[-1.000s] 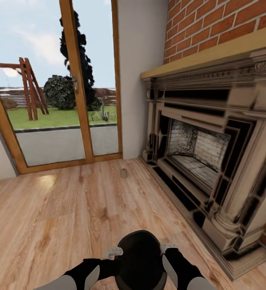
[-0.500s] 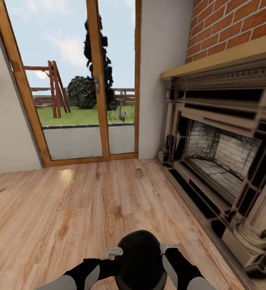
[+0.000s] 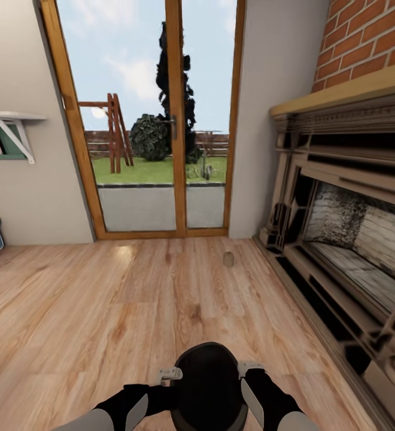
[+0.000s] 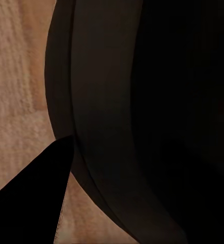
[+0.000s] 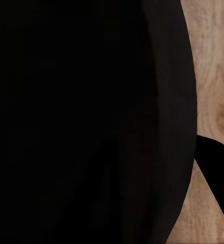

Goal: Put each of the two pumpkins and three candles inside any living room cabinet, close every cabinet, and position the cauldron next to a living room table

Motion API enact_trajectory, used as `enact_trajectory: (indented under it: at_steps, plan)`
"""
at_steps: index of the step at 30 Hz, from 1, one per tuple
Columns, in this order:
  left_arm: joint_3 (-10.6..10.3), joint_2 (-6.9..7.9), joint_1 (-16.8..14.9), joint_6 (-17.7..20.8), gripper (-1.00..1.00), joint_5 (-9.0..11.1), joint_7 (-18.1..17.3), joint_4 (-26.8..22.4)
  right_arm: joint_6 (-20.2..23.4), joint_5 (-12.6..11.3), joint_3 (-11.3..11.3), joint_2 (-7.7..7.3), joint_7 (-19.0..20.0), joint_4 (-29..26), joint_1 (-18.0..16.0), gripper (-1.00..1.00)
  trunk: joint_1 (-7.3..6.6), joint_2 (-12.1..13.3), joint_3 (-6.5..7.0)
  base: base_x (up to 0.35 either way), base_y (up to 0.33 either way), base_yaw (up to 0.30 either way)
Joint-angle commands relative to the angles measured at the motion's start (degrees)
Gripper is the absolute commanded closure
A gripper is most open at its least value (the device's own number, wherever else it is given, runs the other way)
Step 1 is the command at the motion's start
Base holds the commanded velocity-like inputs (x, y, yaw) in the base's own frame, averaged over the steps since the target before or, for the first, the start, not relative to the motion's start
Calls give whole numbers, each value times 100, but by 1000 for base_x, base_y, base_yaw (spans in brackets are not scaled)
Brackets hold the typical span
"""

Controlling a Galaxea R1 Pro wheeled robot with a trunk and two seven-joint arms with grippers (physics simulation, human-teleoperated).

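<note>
Head view shows the matte black round-bellied cauldron (image 3: 209, 386) held low between the left gripper (image 3: 169, 376) and right gripper (image 3: 249, 366), finger closure impossible to tell, while one stubby beige candle (image 3: 228, 258) stands on the wooden floor (image 3: 102, 311) near the fireplace (image 3: 347, 239)

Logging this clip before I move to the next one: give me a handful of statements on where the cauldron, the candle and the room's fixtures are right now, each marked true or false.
1. The cauldron is between the robot's two arms, in front of its trunk. True.
2. A candle stands on the fireplace mantel. False: it stands on the wooden floor, near the fireplace base.
3. The glass door looks onto a lawn with a wooden frame. True.
4. The cauldron sits on a table. False: the wrist views show floor boards beside the cauldron, and no table is in view.
5. A wall shelf is mounted on the wall left of the door. True.
</note>
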Motion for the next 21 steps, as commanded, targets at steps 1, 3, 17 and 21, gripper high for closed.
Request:
enact_trajectory:
  at_steps: [1, 3, 17, 21]
  plan:
    - [23, 4, -3, 25, 100, -59, 5, 11, -1, 145, 29, -3, -49, -51, -4, 100, -2, -3, -5, 0, 0, 284]
    - [23, 4, -3, 22, 100, -59, 5, 11, -1, 145, 29, -3, -49, -51, -4, 100, -2, -3, -5, 0, 0, 284]
    - [23, 4, -3, 22, 100, -59, 5, 11, -2, 145, 29, -3, -49, -51, -4, 100, -2, -3, -5, 0, 0, 284]
    - [23, 4, -3, 23, 100, -59, 4, 11, -2, 145, 29, -3, -49, -51, -4, 100, -2, -3, -5, 0, 0, 284]
